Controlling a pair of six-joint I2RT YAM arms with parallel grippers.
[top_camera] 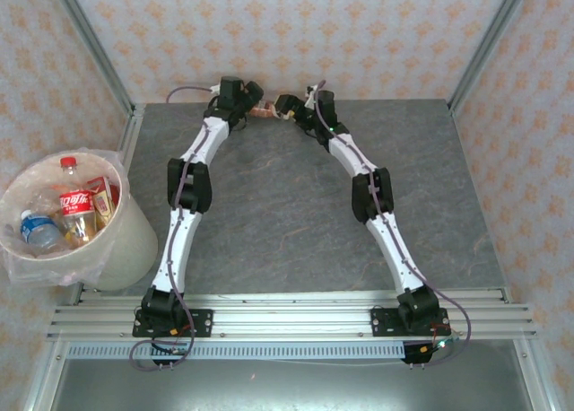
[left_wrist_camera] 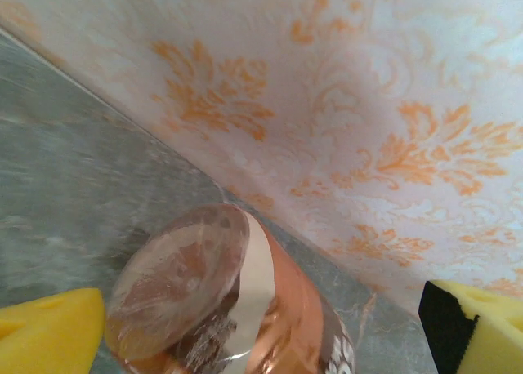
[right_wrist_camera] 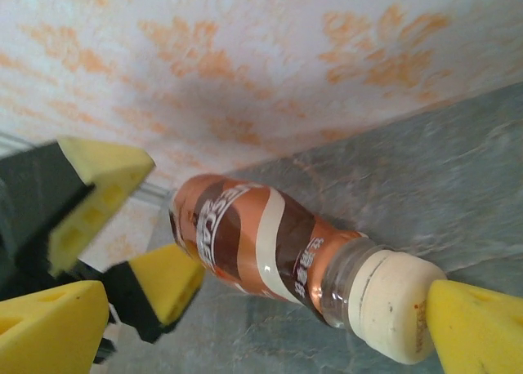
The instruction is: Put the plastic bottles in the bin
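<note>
While one bottle [top_camera: 266, 112] lies top centre, left tool [top_camera: 256, 101] and right tool [top_camera: 289, 106] gape empty at its ends; three bottles [top_camera: 75, 205] show in one bin [top_camera: 134, 240], lower left.

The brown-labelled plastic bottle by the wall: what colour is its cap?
Cream-white; the cap shows best in the right wrist view.

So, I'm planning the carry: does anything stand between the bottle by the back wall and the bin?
No loose object does. The brown-labelled bottle lies between the open left tool and right tool; across the table toward the bin, just the left arm itself lies in the line.
</note>
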